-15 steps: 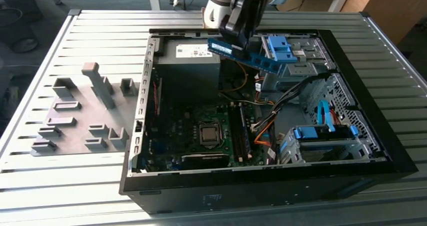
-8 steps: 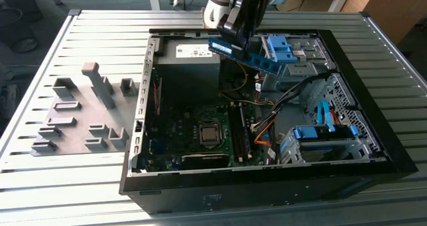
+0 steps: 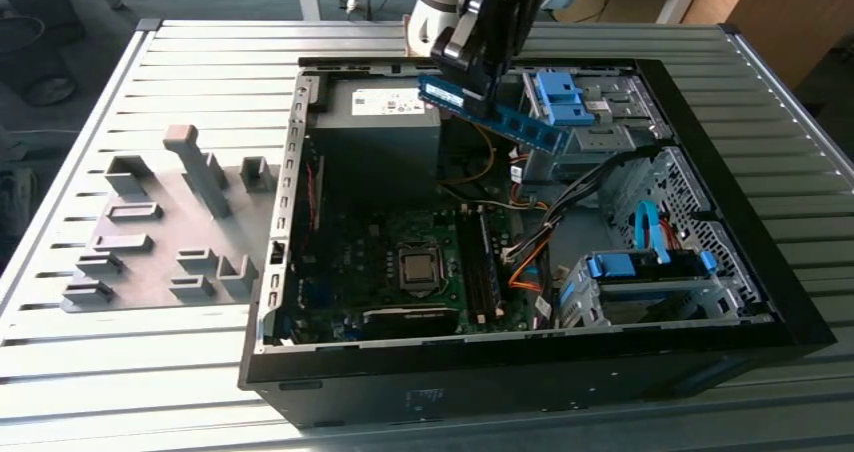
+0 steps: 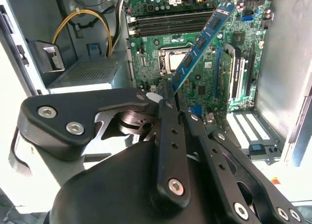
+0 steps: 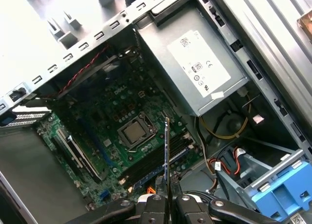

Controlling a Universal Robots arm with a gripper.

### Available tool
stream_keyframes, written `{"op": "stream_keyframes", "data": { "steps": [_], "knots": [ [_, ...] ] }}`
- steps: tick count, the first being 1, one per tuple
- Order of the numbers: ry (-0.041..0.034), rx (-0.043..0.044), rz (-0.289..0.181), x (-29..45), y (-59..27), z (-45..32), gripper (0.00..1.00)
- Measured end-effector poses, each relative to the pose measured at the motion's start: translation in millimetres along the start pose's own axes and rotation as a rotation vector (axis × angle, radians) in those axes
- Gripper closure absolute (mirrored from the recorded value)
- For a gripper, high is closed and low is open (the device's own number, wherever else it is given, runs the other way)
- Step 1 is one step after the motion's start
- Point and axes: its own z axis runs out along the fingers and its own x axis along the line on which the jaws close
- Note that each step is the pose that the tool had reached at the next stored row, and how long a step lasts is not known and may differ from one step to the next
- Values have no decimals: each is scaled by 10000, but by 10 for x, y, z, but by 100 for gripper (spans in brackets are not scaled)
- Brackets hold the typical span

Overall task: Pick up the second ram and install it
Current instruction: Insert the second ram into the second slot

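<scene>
So the gripper (image 3: 470, 84) has the second ram (image 3: 491, 110) pinched tight near its middle, fingers (image 4: 170, 136) closed flat against the board's two faces. In the exterior view the stick hangs in the air above the open computer case (image 3: 747, 302), up around 12 o'clock of the case opening, near the power supply (image 3: 387, 107) and the blue drive-bay latch (image 3: 561, 94). It's not touching anything else as far as the pictures show.

The long axis is the thing to watch. In the second wrist view the ram (image 4: 200, 44) runs straight out from the gripper's tips, pointing toward 1 o'clock across the motherboard (image 4: 195, 68), one end over the memory slots (image 4: 170, 25). In the first wrist view it's seen edge-on as a thin line (image 5: 166, 151) heading to 12 o'clock, ending just beside the CPU socket (image 5: 136, 132). The slots sit below and ahead of the stick, so it looks carried but not seated yet.
</scene>
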Motion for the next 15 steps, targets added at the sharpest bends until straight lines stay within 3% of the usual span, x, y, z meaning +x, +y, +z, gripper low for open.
{"op": "stream_keyframes", "data": {
  "steps": [15],
  "knots": [
    [-8, 9, 751, 0, 0, 2, 86]
  ]
}}
